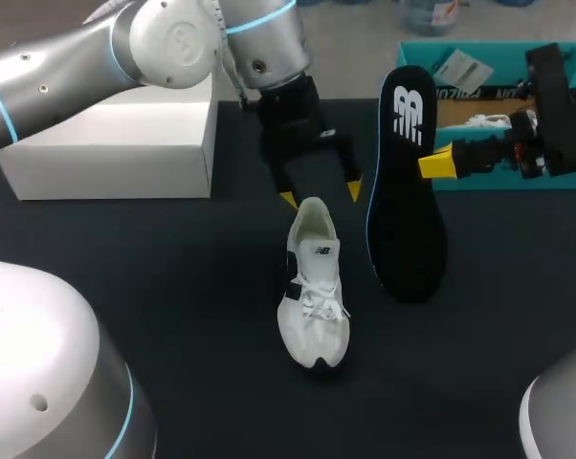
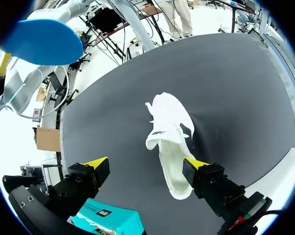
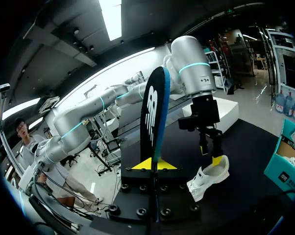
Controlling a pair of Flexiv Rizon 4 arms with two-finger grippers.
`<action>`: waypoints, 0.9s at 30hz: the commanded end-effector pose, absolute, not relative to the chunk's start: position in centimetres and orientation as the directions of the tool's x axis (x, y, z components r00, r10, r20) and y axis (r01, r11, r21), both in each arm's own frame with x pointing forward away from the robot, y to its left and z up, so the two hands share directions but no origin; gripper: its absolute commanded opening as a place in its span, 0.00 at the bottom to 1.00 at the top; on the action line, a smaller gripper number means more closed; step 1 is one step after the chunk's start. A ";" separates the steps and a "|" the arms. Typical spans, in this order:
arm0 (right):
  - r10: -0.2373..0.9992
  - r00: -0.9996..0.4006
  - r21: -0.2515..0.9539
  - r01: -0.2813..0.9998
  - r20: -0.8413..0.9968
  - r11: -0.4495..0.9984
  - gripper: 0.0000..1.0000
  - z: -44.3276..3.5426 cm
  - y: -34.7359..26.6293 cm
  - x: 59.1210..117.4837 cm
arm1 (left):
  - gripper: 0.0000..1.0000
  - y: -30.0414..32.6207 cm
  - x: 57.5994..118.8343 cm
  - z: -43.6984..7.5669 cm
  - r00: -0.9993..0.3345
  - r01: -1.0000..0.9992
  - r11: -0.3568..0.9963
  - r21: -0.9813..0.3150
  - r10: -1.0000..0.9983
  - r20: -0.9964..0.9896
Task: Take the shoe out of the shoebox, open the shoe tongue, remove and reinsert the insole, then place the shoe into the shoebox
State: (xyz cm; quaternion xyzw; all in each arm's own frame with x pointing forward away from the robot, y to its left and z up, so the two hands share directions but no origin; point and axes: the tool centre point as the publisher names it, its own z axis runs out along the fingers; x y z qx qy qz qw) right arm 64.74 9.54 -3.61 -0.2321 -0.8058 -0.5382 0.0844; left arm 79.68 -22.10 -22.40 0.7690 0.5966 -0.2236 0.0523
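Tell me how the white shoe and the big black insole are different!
The shoe is white with laces; the insole is black and flat, with a blue underside. The shoe lies on the table; the insole is held up on edge in the air. The right gripper is shut on the insole, while the left gripper hangs open at the shoe's heel. Both are long with rounded ends.

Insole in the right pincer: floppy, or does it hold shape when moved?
Likely holds shape: the insole looks straight in the right pincer, with no visible droop or curl. Probably light, since a pinch at one edge carries it. Thin edge-on, so it may flex if pushed into the shoe.
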 end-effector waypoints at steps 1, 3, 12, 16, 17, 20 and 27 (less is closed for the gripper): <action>0.282 -0.878 0.826 0.466 0.388 0.317 0.00 -3.6 9.8 65.1 | 1.00 -21.9 79.6 -22.5 0.186 0.942 -0.283 -0.182 0.890 -0.417; 0.282 -0.878 0.826 0.466 0.388 0.317 0.00 -3.6 9.8 65.1 | 1.00 -21.9 79.6 -22.5 0.186 0.942 -0.283 -0.182 0.890 -0.417; 0.246 -0.819 0.812 0.562 0.518 0.158 0.00 -3.2 8.1 67.3 | 1.00 -22.4 80.0 -17.6 -0.008 0.982 -0.130 -0.134 0.688 -0.725; 0.235 -0.778 0.785 0.614 0.583 0.082 0.00 -2.7 6.9 69.0 | 1.00 -22.4 79.8 -16.3 -0.010 0.988 -0.111 -0.104 0.633 -0.774; 0.229 -0.762 0.771 0.634 0.606 0.070 0.00 -2.6 6.5 69.6 | 1.00 -22.5 79.8 -15.9 -0.009 0.990 -0.105 -0.091 0.603 -0.798; 0.211 -0.730 0.742 0.670 0.650 0.034 0.00 -2.3 5.7 70.9 | 1.00 -22.5 79.7 -15.1 -0.009 0.993 -0.098 -0.072 0.536 -0.844; 0.161 -0.623 0.628 0.778 0.766 0.022 0.00 -2.8 4.7 73.7 | 1.00 -22.6 79.8 -12.5 -0.021 0.996 -0.070 -0.050 0.367 -0.930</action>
